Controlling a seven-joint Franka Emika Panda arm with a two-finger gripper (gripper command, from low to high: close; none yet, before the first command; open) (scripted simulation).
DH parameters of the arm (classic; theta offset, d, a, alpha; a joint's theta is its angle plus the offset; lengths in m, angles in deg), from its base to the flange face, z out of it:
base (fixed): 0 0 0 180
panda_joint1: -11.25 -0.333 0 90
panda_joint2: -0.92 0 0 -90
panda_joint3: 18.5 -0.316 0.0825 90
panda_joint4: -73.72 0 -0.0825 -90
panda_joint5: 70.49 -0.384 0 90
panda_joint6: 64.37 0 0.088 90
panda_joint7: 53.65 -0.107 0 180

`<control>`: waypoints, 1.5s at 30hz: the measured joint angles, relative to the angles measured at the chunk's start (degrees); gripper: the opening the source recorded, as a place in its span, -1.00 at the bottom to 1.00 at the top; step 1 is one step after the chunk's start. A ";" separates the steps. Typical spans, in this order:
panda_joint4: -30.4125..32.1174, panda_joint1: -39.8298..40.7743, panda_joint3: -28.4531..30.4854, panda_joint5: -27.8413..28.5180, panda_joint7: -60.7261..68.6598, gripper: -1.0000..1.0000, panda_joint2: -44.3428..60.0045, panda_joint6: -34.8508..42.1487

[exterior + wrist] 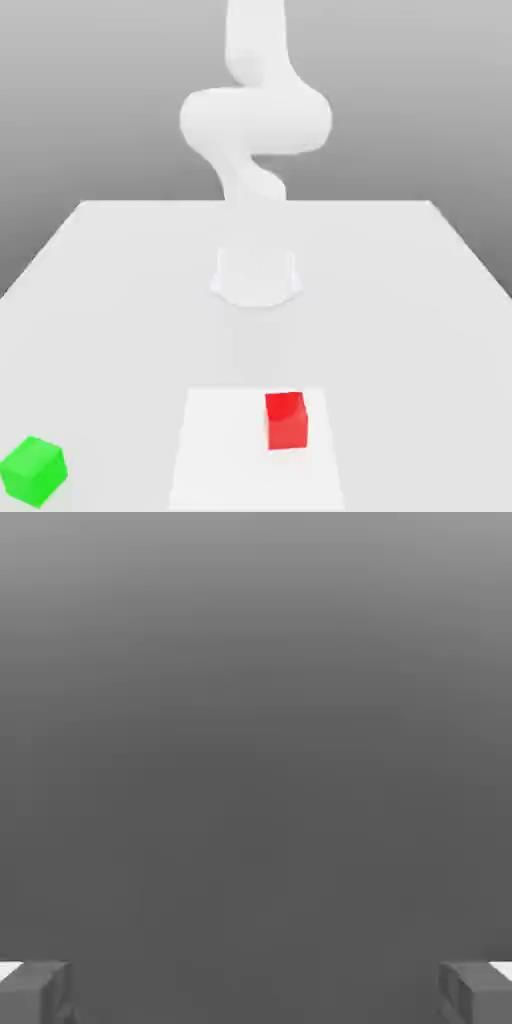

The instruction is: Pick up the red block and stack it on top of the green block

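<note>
The red block rests on the white table, slightly to the exterior view's right of centre. Far toward the exterior view's left, the green block sits at the picture's lower left corner, well apart from the red one. The white arm rises from its base at the middle of the table, behind both blocks. In the hand view my gripper is open, its two grey fingertips standing far apart with nothing between them against a plain grey backdrop.
A brighter white rectangular patch lies on the table under and beside the red block. The table's front edge is out of view, below the picture.
</note>
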 joint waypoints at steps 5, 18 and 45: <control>6.10 -1.15 -0.18 -0.84 0.62 0.00 11.10 -6.49; 21.10 -3.04 -1.94 -0.26 0.23 0.00 38.13 -22.25; 12.89 6.31 3.86 -1.01 -3.14 -1.00 47.29 -18.95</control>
